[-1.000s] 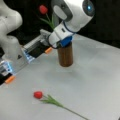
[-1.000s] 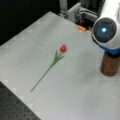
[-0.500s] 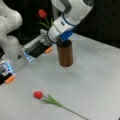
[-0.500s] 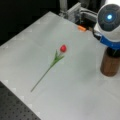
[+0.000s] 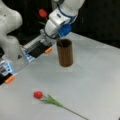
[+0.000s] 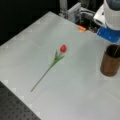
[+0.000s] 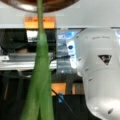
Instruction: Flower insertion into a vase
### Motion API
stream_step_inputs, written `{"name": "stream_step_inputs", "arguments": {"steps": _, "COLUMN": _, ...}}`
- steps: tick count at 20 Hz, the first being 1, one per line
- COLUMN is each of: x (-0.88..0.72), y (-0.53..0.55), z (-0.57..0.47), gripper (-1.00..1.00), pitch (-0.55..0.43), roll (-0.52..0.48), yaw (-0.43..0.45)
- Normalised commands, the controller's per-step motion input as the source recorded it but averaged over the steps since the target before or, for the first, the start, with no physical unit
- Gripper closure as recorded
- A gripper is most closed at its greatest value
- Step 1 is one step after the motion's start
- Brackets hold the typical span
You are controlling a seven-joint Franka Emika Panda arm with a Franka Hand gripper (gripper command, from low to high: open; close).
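The vase [image 5: 65, 53] is a dark-brown cylinder standing upright on the table, also seen at a front view's right edge [image 6: 110, 61]. A flower with a red bloom [image 5: 43, 13] leans up and to the left, and its stem [image 5: 60, 43] runs down into the vase's mouth. My gripper [image 5: 57, 38] is at that stem just above the rim, its fingers hidden behind the hand. In the wrist view the green stem and leaf [image 7: 39, 75] run up to the vase's rim [image 7: 50, 6]. A second red flower [image 5: 38, 95] lies flat on the table [image 6: 63, 48].
Grey equipment with orange tabs [image 5: 48, 50] lines the table's edge behind the vase, beside the white robot base [image 5: 10, 32]. The lying flower's stem [image 6: 43, 76] stretches across the white tabletop [image 5: 100, 82]. A dark perforated board [image 6: 12, 107] borders the table.
The arm has risen off the vase, so the vase's round rim now shows. The upright flower's bloom is about where it was. The flower on the table has not moved.
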Motion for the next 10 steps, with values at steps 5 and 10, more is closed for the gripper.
{"name": "stream_step_inputs", "arguments": {"steps": 5, "x": -0.45, "y": -0.53, "z": 0.07, "gripper": -1.0, "pitch": -0.815, "roll": 0.054, "yaw": 0.031}}
{"name": "stream_step_inputs", "arguments": {"steps": 10, "x": -0.22, "y": -0.44, "z": 0.02, "gripper": -1.0, "pitch": -0.508, "roll": 0.09, "yaw": 0.077}}
